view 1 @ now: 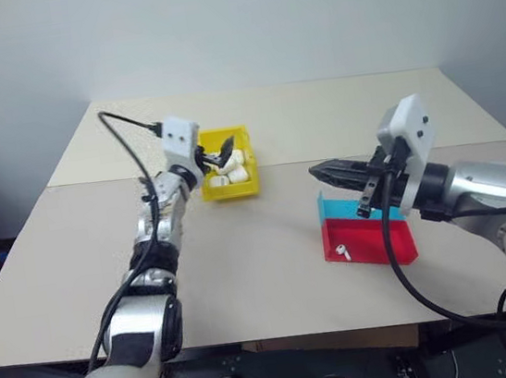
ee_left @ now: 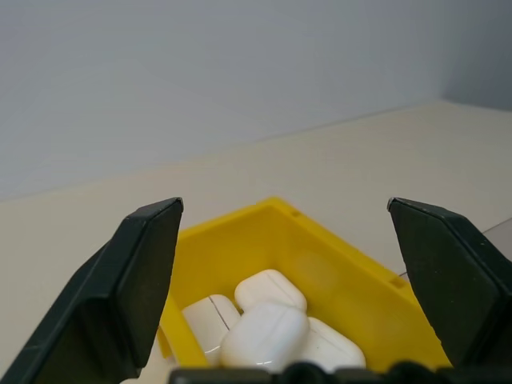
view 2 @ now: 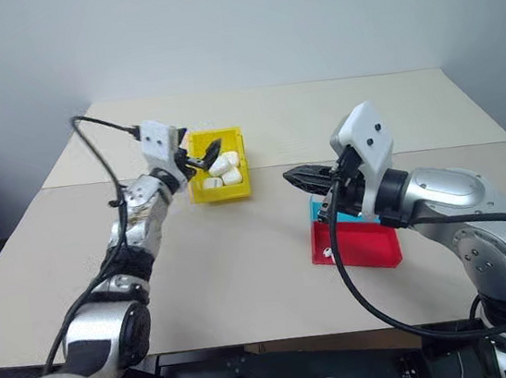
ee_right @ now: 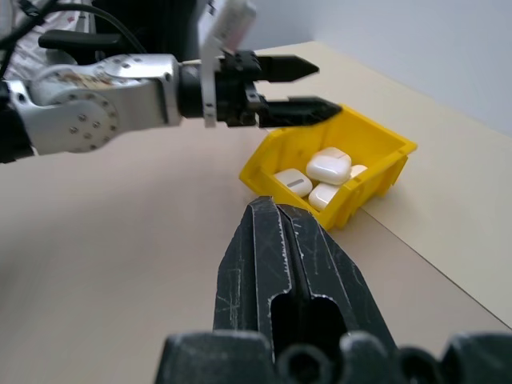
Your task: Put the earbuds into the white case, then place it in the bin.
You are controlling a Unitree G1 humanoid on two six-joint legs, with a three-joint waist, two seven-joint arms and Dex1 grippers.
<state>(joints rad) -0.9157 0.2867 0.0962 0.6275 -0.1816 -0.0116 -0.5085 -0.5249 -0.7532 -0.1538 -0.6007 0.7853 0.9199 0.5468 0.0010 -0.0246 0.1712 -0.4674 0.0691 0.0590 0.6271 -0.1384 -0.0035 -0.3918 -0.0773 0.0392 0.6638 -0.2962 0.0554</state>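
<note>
Left wrist view: white cases (ee_left: 268, 332) in bin (ee_left: 352, 280)

Broad bare tan tabletop (view 1: 244, 265) lies open at frame centre; the yellow plastic bin (view 1: 236, 135), upper centre, is crowded with white cases (view 1: 234, 167).

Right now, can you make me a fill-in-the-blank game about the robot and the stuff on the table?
1. The white cases lie inside the ____ bin.
2. The left gripper above that bin has its fingers ____.
3. The right gripper has its fingers ____.
4. One earbud lies in the ____ part of the red and blue tray.

Missing words: yellow; open; shut; red
</note>
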